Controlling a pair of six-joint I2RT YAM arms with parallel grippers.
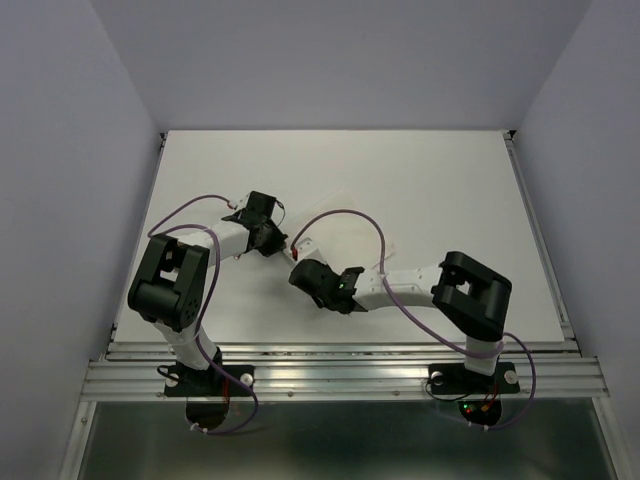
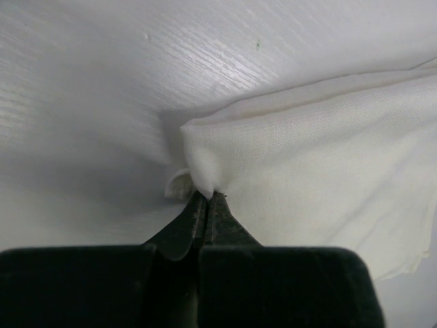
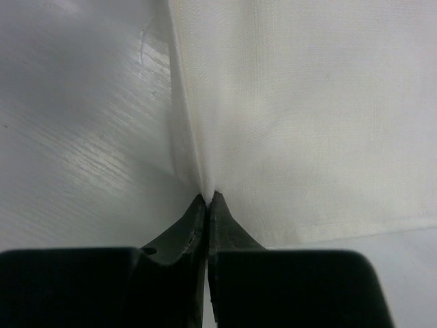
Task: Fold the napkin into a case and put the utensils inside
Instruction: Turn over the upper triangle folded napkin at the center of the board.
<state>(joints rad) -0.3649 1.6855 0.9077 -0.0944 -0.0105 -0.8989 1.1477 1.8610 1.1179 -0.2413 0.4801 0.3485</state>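
Note:
The white napkin [image 1: 340,240] lies spread on the table between the two arms, almost the same white as the tabletop. My left gripper [image 2: 207,193] is shut on one corner of the napkin [image 2: 307,150], and the cloth bunches up at the tips. My right gripper [image 3: 207,196] is shut on an edge of the napkin [image 3: 307,116], pinching a small ridge of cloth. From above, the left gripper [image 1: 284,238] and the right gripper [image 1: 297,262] sit close together at the napkin's left side. The utensils and the case are out of view.
The white tabletop [image 1: 450,180] is bounded by pale walls on three sides and a metal rail [image 1: 340,375] at the near edge. Purple cables [image 1: 350,213] loop over both arms.

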